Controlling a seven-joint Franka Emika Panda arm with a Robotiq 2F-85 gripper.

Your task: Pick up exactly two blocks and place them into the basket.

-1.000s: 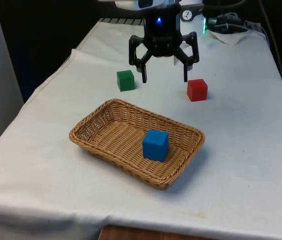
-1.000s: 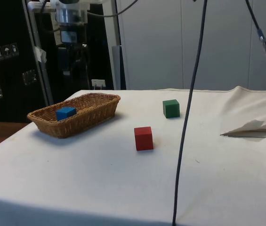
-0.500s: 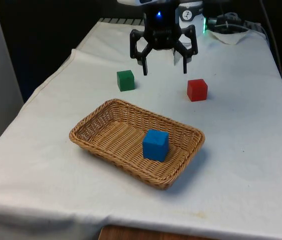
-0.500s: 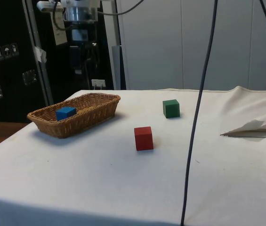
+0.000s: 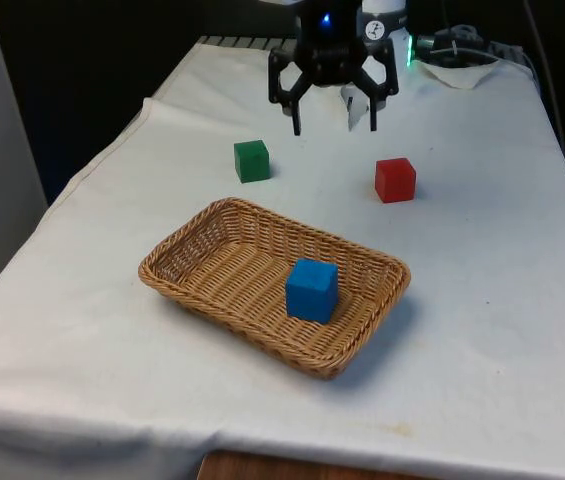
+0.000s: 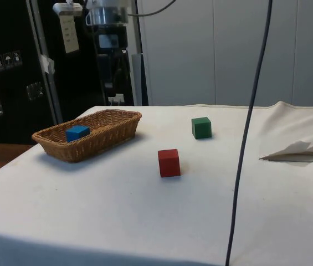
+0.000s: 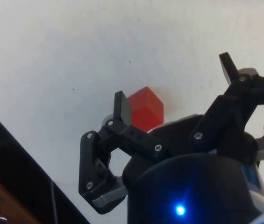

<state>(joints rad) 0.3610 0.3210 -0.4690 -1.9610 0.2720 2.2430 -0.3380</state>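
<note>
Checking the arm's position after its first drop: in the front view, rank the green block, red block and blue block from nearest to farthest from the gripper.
1 and 2. Green block, towards the front view's left of the gripper, and red block, towards the right: too close to call.
3. Blue block, in the basket, farthest.

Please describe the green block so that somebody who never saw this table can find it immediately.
Start at the wicker basket on the white cloth. Beyond it, toward the robot, two blocks sit apart on the cloth. The green block is on the front view's left; the other is red, and the blue block lies inside the basket.
</note>
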